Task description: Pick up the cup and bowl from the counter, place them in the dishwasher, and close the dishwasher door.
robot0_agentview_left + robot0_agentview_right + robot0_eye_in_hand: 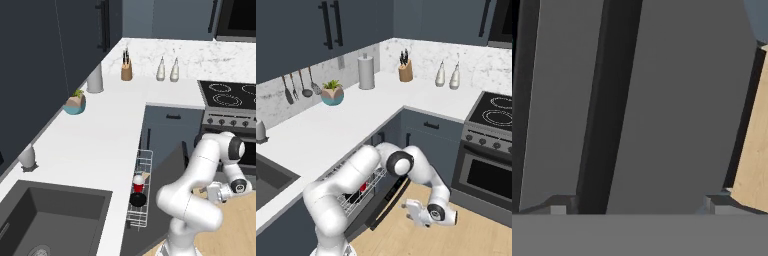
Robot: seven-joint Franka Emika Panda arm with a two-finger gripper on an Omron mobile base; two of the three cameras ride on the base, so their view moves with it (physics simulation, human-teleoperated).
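Spread tool (637, 202) faces the dishwasher door (672, 110), whose black handle (607, 100) runs 12 to 6 o'clock.

simulated kitchen corner. dark blue-grey upper cabinets (311, 35) with black bar handles hang above a white grey-veined marble backsplash (426, 57). against the backsplash stand a knife block (126, 70), two pale bottles (167, 70) and a white cylinder (366, 72); a teal-and-beige planter (75, 104) sits nearer the wall, beside hanging utensils (298, 87). a dark sink (45, 215) is set at lower left. a black-and-silver oven (488, 160) with knobs stands at right, over a light wood floor (406, 235).
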